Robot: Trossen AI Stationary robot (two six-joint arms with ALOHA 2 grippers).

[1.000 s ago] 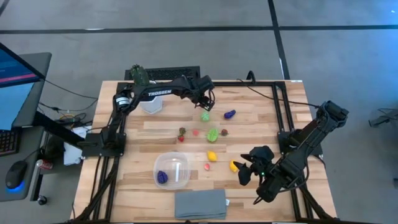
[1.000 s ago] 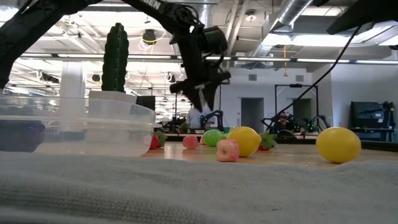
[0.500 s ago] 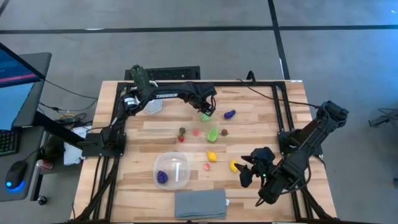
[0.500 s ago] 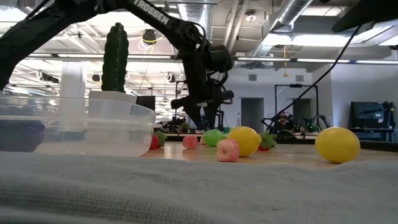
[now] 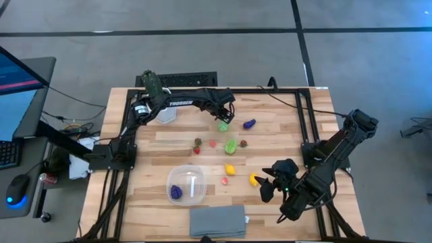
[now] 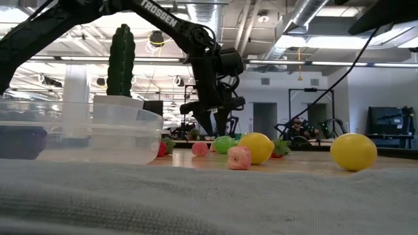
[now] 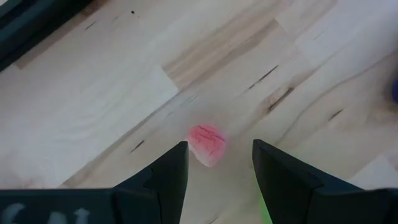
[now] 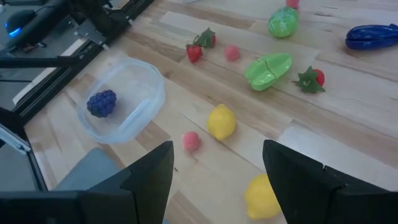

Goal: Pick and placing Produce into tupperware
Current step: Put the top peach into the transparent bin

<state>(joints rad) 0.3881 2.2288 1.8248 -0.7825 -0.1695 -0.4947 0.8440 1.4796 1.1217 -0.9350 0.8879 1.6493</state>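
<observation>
Read the table in the high view as a dial, with 12 at the far edge. Nearest, at 6, lies the grey cloth (image 5: 217, 221). Just beyond it, at 7, sits the tupperware (image 5: 196, 185) with a single purple berry (image 5: 176, 192) in it, the same load as a second ago.

At 4 the right gripper (image 5: 264, 187) has not moved. Its fingers stand apart with nothing between them, just beside the larger lemon (image 5: 254, 179).

Around the centre of the table, loose on the wood, lie a smaller lemon (image 5: 230, 169), a pink piece (image 5: 223, 181), a green leafy piece (image 5: 231, 145) and a strawberry (image 5: 197, 149).

The change is at 12. Over the last second the left gripper (image 5: 227, 117) has dropped low over the board, then all but settled. Its fingers are parted and hold nothing, and its wrist view shows a small pink-red piece (image 7: 206, 142) lying on the wood between them. A round green piece (image 5: 223, 125) lies just beside, with a purple eggplant (image 5: 250, 123) at 1 and the cactus (image 5: 150, 82) far off at 10.

That reads as the approach finished and the grasp not yet made. Nearly all the produce remains outside the container, so the task looks to be in its early part. The carry from 12 to 7 will cross most of the table.
</observation>
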